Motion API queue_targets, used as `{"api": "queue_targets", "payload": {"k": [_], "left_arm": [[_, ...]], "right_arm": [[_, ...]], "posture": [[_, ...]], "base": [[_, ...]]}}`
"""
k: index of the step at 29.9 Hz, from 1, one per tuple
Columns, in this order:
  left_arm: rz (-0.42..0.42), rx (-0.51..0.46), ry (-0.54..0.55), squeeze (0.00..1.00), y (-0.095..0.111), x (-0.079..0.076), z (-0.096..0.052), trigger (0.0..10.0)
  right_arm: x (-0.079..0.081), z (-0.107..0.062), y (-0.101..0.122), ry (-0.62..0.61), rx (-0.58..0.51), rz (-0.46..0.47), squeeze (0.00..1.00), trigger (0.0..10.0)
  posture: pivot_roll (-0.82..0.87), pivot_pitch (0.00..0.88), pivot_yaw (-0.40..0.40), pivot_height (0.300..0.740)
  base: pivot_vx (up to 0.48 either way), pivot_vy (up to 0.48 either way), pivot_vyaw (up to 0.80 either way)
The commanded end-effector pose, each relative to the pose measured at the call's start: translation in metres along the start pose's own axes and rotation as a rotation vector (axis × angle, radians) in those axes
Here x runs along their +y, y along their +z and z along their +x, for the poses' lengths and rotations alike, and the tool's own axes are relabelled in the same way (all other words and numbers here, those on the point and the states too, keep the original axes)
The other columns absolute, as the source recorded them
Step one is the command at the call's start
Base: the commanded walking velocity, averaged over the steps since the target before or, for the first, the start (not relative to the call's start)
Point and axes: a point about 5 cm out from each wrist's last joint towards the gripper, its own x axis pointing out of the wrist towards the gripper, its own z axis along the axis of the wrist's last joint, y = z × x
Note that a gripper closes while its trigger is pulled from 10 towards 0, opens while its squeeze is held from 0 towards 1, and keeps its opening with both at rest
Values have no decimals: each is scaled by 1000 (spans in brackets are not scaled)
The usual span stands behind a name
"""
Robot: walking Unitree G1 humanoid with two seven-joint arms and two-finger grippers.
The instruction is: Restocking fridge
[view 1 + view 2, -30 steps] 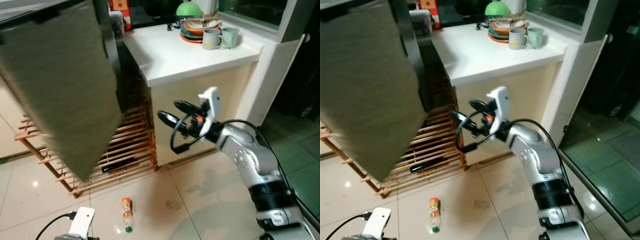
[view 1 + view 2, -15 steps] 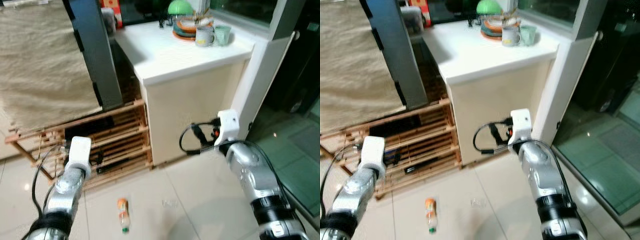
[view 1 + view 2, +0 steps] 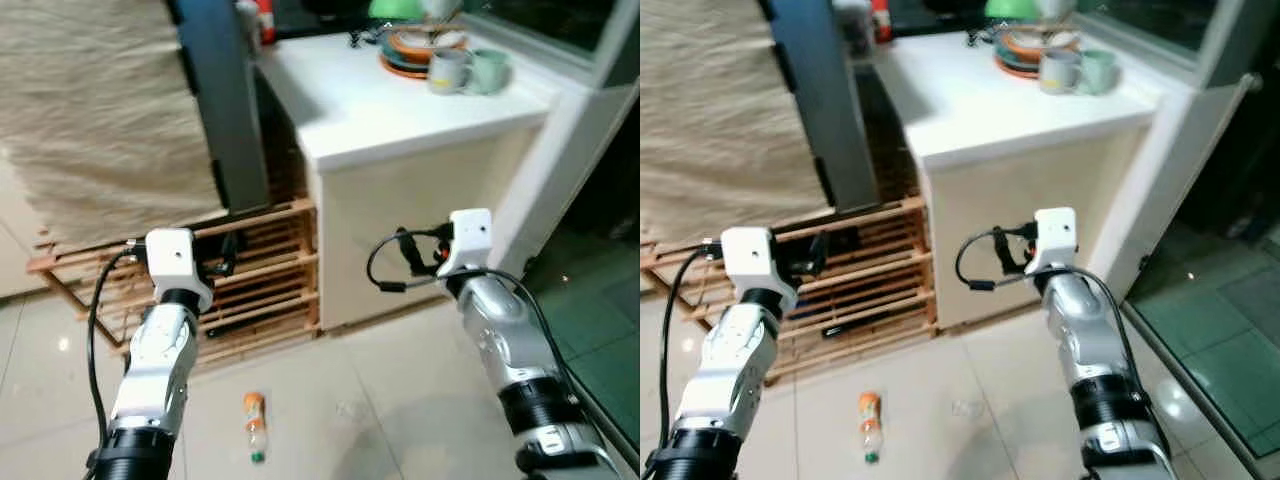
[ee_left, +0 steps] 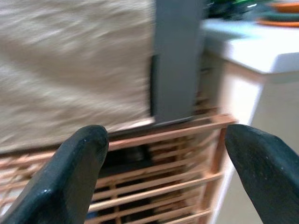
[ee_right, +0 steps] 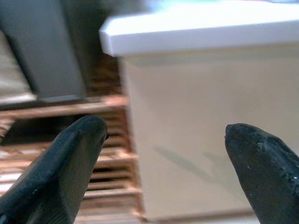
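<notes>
Pale tiled floor (image 3: 400, 400) spreads out below the robot, meeting a white counter (image 3: 400, 110) whose cream front drops straight to the tiles. Beside the counter stands a low wooden rack (image 3: 270, 270) of slats, and above the rack hang a beige cloth (image 3: 100, 110) and a dark grey upright panel (image 3: 225, 100), which could be a fridge edge, though that cannot be told. On the far end of the counter sit two mugs (image 3: 465, 70) and a stack of bowls (image 3: 415, 50).

A small bottle (image 3: 255, 425) with an orange label and green cap lies on its side on the tiles, in front of the rack and between the two arms, well below both.

The left gripper (image 4: 163, 163) is raised and aimed at the rack, its fingers spread wide with nothing between them. The right gripper (image 5: 161, 163) points at the counter's front, likewise spread wide and empty.

By my judgement the restocking has barely begun. No item is held, no open fridge interior is visible, and the one item that looks like stock is on the floor, untouched. Left to do: reach down to the bottle, close on it, find and open the fridge, and set the bottle inside.
</notes>
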Motion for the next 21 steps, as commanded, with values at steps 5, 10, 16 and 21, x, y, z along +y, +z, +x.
{"api": "queue_targets", "payload": {"k": [5, 10, 16, 21], "left_arm": [[-16, -14, -17, 0, 10, -3, -2, 10000], [-13, 1, -16, 0, 13, -1, -2, 10000], [-37, 63, 22, 0, -1, 7, -1, 10000], [-42, 88, 26, 0, -8, 5, -3, 10000]], "right_arm": [[-7, 1, -6, -18, 11, 4, 0, 10000], [-5, 1, -4, -4, 2, 1, 0, 10000], [-7, -1, -7, -8, 0, 3, 0, 10000], [-6, -4, -5, 9, -26, 20, 0, 10000]], "posture": [[-57, 0, 29, 740], [-61, 0, 28, 740], [-76, 0, 34, 740], [-89, 0, 37, 740]], "base": [[0, 452, 0], [0, 450, 0], [0, 450, 0], [0, 450, 0]]}}
